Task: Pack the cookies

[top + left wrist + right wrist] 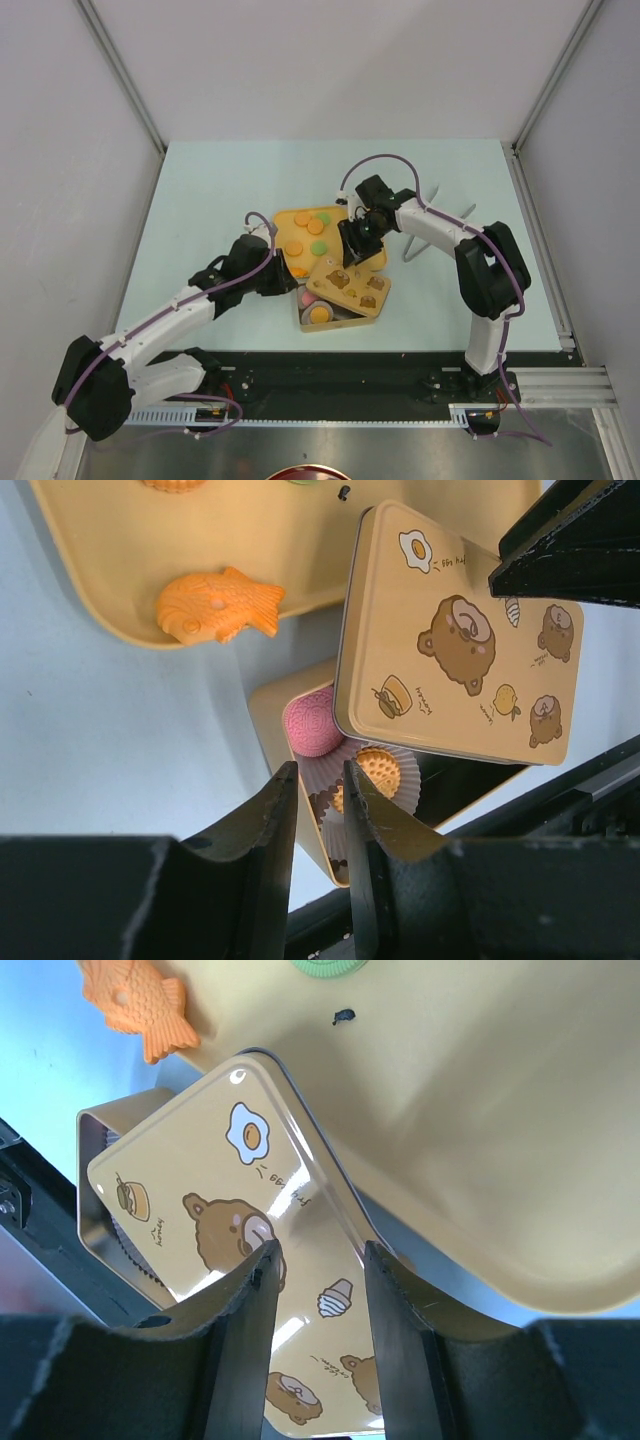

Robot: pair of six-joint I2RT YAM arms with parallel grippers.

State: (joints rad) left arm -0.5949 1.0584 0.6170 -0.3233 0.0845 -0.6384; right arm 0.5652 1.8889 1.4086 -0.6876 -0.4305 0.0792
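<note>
The cookies (pixel 315 227) lie in two places. Most of them, orange and green discs, sit loose on the yellow tray (pixel 283 232), beyond both pairs of fingers. An orange fish-shaped cookie (pixel 215 605) lies at the tray's edge, ahead and to the left of the left fingers (pixel 275 820). Two more are in the tan box (pixel 262 715) just ahead of those fingertips: a pink cookie (pixel 312 720) and an orange cookie (pixel 378 765), each in a crinkled paper cup (pixel 400 785). The bear-printed lid (pixel 460 640) lies askew over the box and leaves that end uncovered.

The left fingers stand narrowly apart at the box's wall, with a paper cup's edge showing in the gap. Whether they pinch the wall I cannot tell. The left arm lies low, stretched across the surface (pixel 220 190) to the box's left side.

The right fingers (pixel 250 1300) are moderately apart with nothing between them. The lid's face is straight beyond the gap. The right arm bends at the elbow and reaches leftward, wrist down over the lid's far corner.
</note>
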